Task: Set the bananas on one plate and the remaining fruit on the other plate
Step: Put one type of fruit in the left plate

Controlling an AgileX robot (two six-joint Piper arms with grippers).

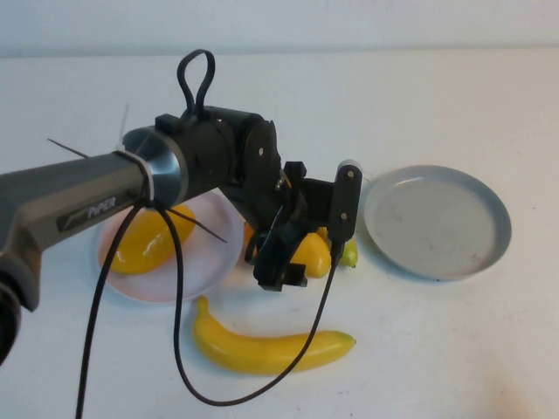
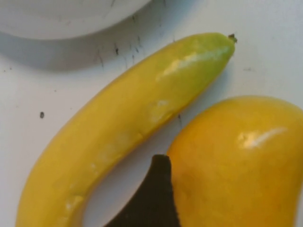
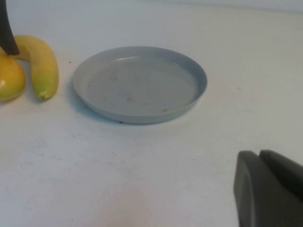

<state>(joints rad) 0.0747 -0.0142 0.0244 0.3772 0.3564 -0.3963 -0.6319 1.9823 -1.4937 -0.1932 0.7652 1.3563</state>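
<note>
High view: left gripper (image 1: pixel 293 249) stood wide open over a glossy mango (image 1: pixel 307 253), mostly hiding it; second mango (image 1: pixel 145 242) lay on pink plate (image 1: pixel 214 262); two bananas (image 1: pixel 266 347) on table.
Left wrist: smooth second banana (image 2: pixel 128 120) lay close to mango.
Right wrist: right gripper (image 3: pixel 265 189) closed, empty, cut off; grey plate (image 3: pixel 142 85) bare.

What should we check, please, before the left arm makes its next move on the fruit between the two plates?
1. Left gripper open over the mango-like fruit: ok.
2. One finger sits in the gap between that fruit and the neighbouring banana; banana clear of the grasp: cannot tell.
3. Pink plate has room beside the first mango-like fruit already on it: ok.
4. Grey plate empty for bananas: ok.
5. Front banana on the table, out of the path: ok.
6. Right gripper shut, parked away from the grey plate: ok.
</note>
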